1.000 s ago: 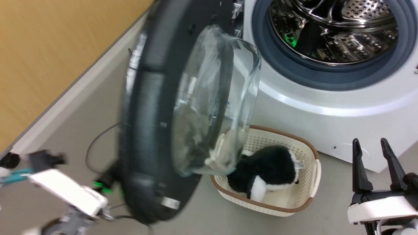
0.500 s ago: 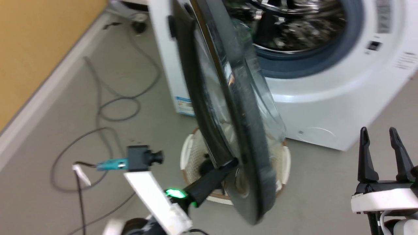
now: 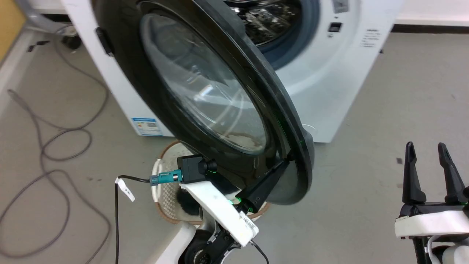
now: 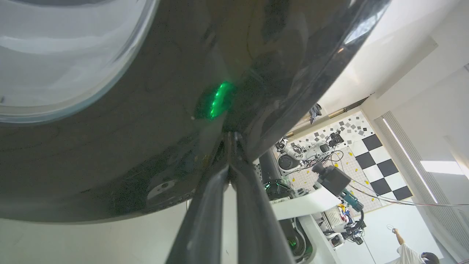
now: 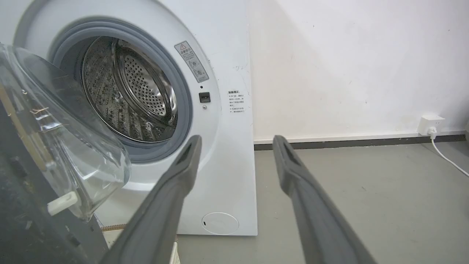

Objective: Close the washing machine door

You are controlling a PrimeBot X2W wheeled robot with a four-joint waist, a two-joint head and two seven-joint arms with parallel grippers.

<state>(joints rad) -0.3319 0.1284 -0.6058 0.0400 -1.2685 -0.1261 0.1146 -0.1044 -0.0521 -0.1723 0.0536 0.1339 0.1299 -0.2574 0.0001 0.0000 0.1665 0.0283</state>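
Note:
The washing machine door (image 3: 205, 91), round, glossy black with a clear glass bowl, stands partly swung toward the white washing machine (image 3: 337, 73), whose steel drum (image 5: 128, 95) is still exposed. My left gripper (image 3: 285, 160) is shut, its tips pressed against the door's outer black rim low on the right; the left wrist view has the fingertips (image 4: 231, 137) together on the glossy door (image 4: 146, 110). My right gripper (image 3: 427, 146) stands open at the lower right, clear of the machine, nothing between its fingers (image 5: 183, 165). The glass bowl (image 5: 66, 146) shows at the left of the right wrist view.
A cream basket with a brown rim (image 3: 163, 176) sits on the floor under the door, partly hidden by my left arm. Grey cables (image 3: 55, 139) loop on the floor at the left. A wall socket and cord (image 5: 432, 124) are on the far wall.
The head camera has swung, so the whole picture shifted. The door has turned from nearly edge-on toward the machine, showing its outer face, with my left gripper pushing at its lower rim.

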